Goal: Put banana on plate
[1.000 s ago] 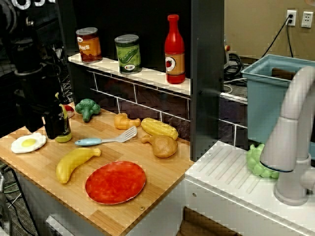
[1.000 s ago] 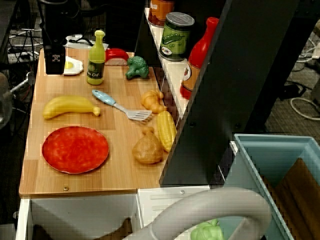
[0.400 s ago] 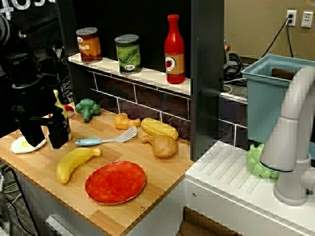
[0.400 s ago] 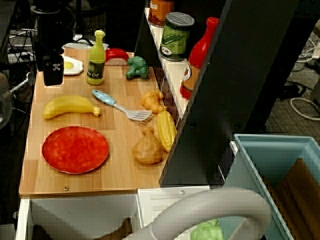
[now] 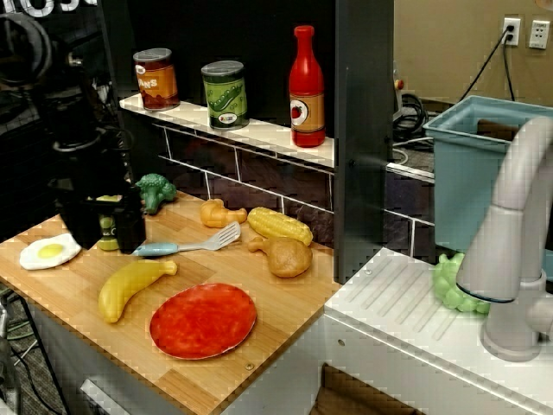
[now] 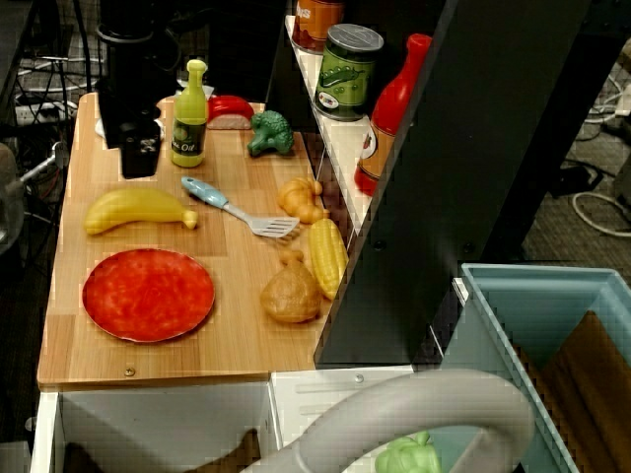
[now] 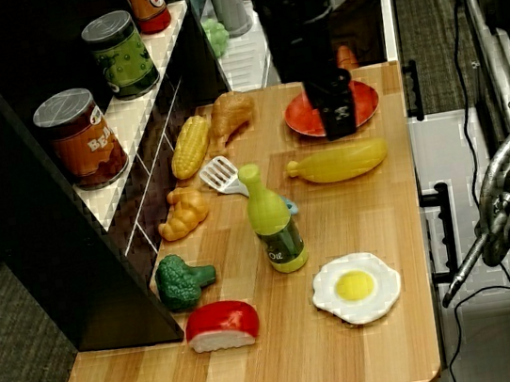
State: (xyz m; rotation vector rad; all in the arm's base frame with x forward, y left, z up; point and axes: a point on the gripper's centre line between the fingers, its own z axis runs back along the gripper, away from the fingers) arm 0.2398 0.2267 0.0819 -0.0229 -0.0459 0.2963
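gripper (image 6: 138,160): above the counter (image 6: 237,335), between egg and banana; jaw state can't tell, holding nothing visible
banana (image 6: 138,210): flat on the counter, just beside plate, not touching
plate (image 6: 148,294): bare, near counter's front edge
spatula (image 6: 232,207): right of banana

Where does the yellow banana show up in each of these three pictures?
Front view: banana lower left, left of the red plate.
High view from the sink end: banana left, above the plate.
View from the far end: banana right of centre, below the plate.
Shared landmark: the plate.
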